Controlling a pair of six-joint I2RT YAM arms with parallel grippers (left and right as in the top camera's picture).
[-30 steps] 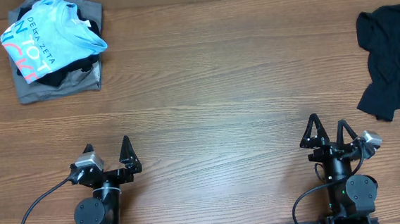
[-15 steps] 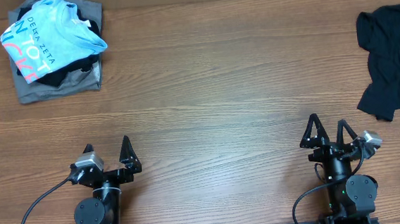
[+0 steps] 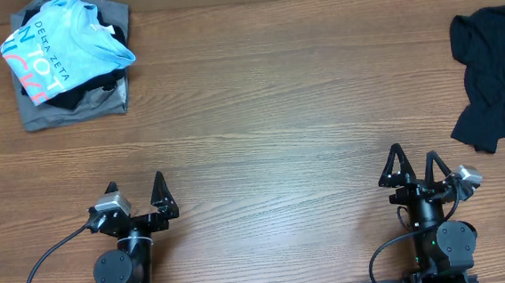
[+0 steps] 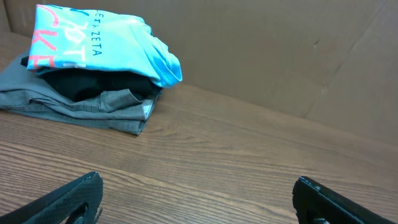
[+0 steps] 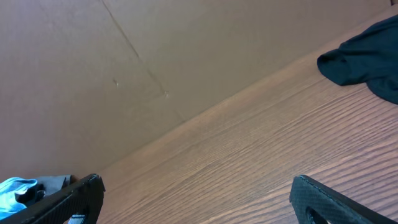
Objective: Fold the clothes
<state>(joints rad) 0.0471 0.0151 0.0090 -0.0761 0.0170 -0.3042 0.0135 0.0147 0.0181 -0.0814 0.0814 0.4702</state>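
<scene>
Nothing has moved: T-shirt (image 3: 59,48) tops its pile (image 3: 50,115), jaws wide apart.

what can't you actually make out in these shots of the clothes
- Dark crumpled cloth garment: in the overhead view it is cut off by the right frame edge; the right wrist view shows only one corner.
- Black garment in the stack: mostly covered by the light-blue printed T-shirt above it, so its shape is unclear; a folded grey garment lies beneath.
- Pink-red lettering on the T-shirt: folds hide part of it in both the overhead and left wrist views.
</scene>
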